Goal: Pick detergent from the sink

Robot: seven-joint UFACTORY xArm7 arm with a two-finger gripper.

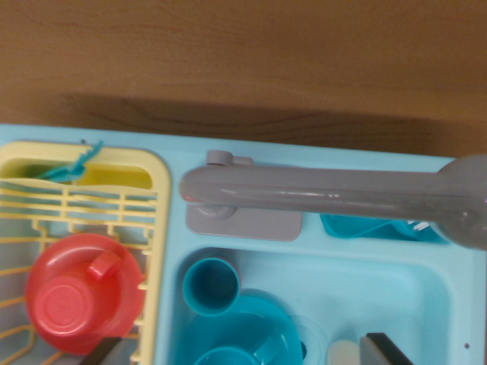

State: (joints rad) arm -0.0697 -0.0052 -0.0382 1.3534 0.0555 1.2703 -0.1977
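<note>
Wrist view. Only the gripper's fingertips are in frame, both at the bottom edge. One dark fingertip (101,353) shows as a slanted wedge at the wrist view's lower left; the other fingertip (386,348) shows as a dark block at the lower right. The two are set well apart, so the gripper (243,351) stands wide, with nothing clamped between. No arm link or wrist housing is visible.

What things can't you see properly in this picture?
- Detergent: a pale object in the sink is cut off by the wrist view's bottom edge; cannot confirm what it is.
- Gripper: only dark fingertips show at the bottom edge; it stands open.
- Teal tray: mostly hidden behind the grey faucet.
- Red cup: blurred.
</note>
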